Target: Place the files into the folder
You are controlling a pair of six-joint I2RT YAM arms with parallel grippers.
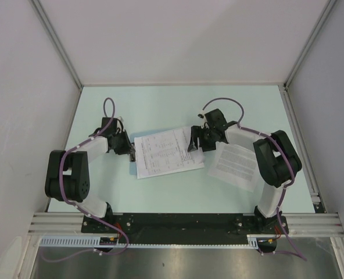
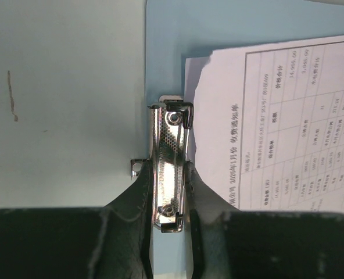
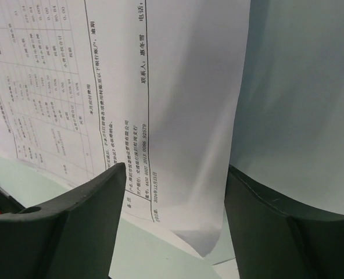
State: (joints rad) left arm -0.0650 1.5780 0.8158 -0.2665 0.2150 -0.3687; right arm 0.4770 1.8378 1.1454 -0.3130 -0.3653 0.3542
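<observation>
The folder (image 2: 230,23) lies flat on the table (image 1: 160,104), mid-workspace. The files (image 1: 167,152) sit on top of it, a bit skewed, with one short edge right by the clip (image 2: 171,165). Could be one page or two there, I can't tell. Another loose sheet (image 1: 236,165) lies on the table off to the right, just beside the folder.

Your left gripper (image 2: 171,195) is clamped on the clip, a finger on each side. Your right gripper (image 3: 175,168) has its jaws standing apart, with the far end of the files curling up between them. As far as I can see, it isn't pinching them.

Handling-wise, paper is light and floppy. It buckles if you shove it and probably slides easily on that smooth board, so I'd take it near an edge and drag it. The folder looks stiff, but it'll likely skate if nothing pins it. The clip is springy metal, so I'd expect it to snap back if your grip slips.
</observation>
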